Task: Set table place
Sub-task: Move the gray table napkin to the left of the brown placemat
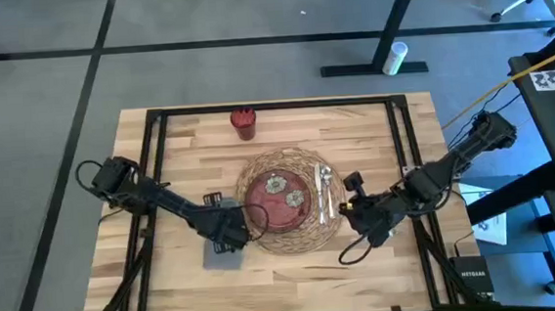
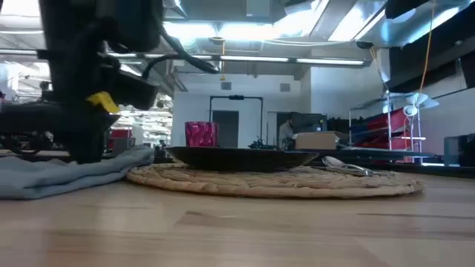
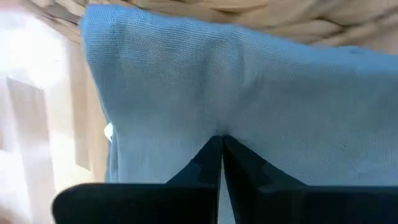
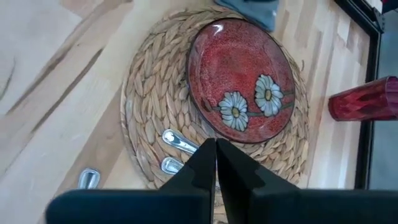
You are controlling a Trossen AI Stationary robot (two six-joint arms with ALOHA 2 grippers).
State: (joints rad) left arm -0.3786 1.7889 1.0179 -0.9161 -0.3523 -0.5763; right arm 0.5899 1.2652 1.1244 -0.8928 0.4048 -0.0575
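Note:
A round woven straw mat [image 1: 297, 228] lies mid-table and carries a dark red plate [image 1: 279, 199] with two pale flowers. Silver cutlery [image 1: 324, 193] lies on the mat to the plate's right; one piece [image 4: 89, 178] lies partly off the mat. A gray napkin [image 1: 223, 254] lies on the wood at the mat's left edge, and my left gripper [image 1: 232, 235] is down on it, shut. A small red cup [image 1: 244, 123] stands near the far edge. My right gripper [image 1: 362, 214] hovers shut just right of the mat, holding nothing. My left gripper has its shut fingertips [image 3: 211, 155] on the napkin's top face [image 3: 217, 118], coming from above and slanting toward the mat. Creases in the cloth run together at the tips. The napkin lies on the table, its edge [image 2: 141, 157] against the mat's rim.
The table's thin black frame [image 1: 154, 135] runs along the left, right and far sides. Bare wood lies near the front edge and left of the napkin. Cables trail from both arms. Beyond the table stand desks and a white bottle [image 1: 394, 57] on the floor.

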